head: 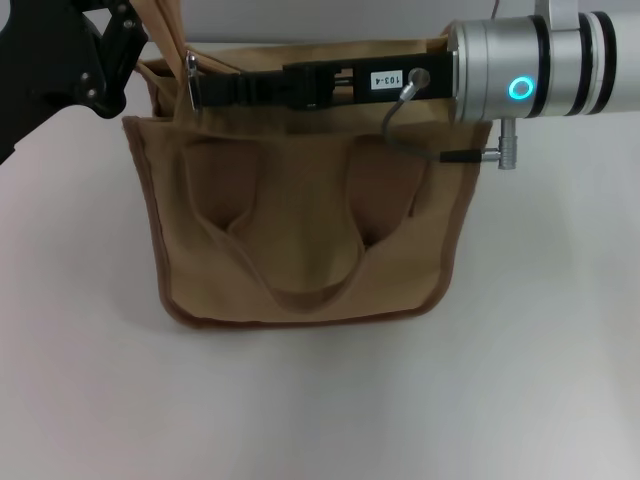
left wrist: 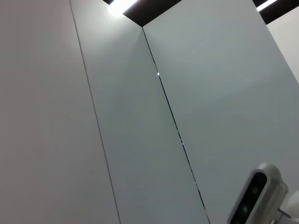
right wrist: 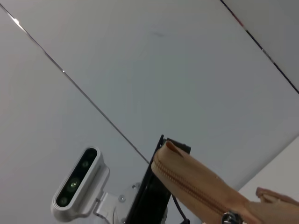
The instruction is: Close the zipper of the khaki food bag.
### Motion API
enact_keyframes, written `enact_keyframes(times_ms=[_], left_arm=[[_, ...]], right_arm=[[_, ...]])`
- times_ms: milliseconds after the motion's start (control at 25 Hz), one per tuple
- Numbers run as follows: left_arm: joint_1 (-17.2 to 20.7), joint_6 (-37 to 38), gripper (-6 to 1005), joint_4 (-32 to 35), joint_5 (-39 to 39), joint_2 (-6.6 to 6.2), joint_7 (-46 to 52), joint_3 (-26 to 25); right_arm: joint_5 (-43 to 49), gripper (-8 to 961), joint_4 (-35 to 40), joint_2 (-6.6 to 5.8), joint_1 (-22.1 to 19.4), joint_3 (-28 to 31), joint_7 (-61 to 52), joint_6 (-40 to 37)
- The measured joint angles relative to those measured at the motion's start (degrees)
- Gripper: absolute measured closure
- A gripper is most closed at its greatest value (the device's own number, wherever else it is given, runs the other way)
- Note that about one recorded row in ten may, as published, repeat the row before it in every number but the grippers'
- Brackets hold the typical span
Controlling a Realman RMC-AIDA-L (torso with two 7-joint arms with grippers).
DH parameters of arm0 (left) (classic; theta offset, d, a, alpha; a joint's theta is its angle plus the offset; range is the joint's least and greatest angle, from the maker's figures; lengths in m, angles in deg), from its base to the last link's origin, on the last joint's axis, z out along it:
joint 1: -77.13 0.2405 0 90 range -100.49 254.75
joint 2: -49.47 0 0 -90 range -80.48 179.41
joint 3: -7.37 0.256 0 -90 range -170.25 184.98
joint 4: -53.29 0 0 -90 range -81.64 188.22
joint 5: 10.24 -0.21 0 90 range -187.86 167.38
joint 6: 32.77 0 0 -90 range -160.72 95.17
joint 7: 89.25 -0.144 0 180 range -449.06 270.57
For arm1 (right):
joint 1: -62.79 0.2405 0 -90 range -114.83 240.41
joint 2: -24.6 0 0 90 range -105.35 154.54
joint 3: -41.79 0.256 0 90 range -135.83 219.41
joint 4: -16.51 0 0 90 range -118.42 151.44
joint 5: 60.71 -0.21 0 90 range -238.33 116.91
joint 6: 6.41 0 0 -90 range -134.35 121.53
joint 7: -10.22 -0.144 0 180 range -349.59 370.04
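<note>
right gripper (head: 196, 88): reaching in from the right across the top of the bag, black fingers stretched out to the bag's left top corner. They're still partly open, closing on the little silver pull tab (head: 190, 67) there, which sticks up just past the fingertips.

left gripper (head: 112, 52): up at the top-left corner of the head view, right beside the bag's left top corner where a strip of tan fabric (head: 165, 30) rises. It's nearly shut, most likely clamped on that strip.

zipper (right wrist: 191, 189): right wrist view shows a stretch of tan zipper teeth running along a lifted fold of the bag – stitched line, same colour as the canvas, with a metal bit near the lower end.

khaki food bag (head: 300, 230): sits on the white table (head: 320, 420), far side, front face toward the camera. Boxy tan canvas, darker brown piping round the edges, two front pockets, and a handle (head: 300, 290) drooping in a U down the front.

extra: a grey camera unit (right wrist: 77, 182) shows in the right wrist view – the left wrist view mostly catches wall panels.
</note>
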Motion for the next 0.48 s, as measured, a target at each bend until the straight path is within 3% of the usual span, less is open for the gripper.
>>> enact_keyframes(times_ms=[120, 480], left_arm=[[-0.1, 0.4, 980, 0.0, 0.0, 0.00, 0.4, 0.0], [-0.3, 0.6, 980, 0.0, 0.0, 0.09, 0.6, 0.4]], right_arm=[[0.0, 744, 0.0, 0.00, 0.3, -0.1, 0.1, 0.6], [-0.1, 751, -0.2, 0.00, 1.1, -0.1, -0.1, 0.5]])
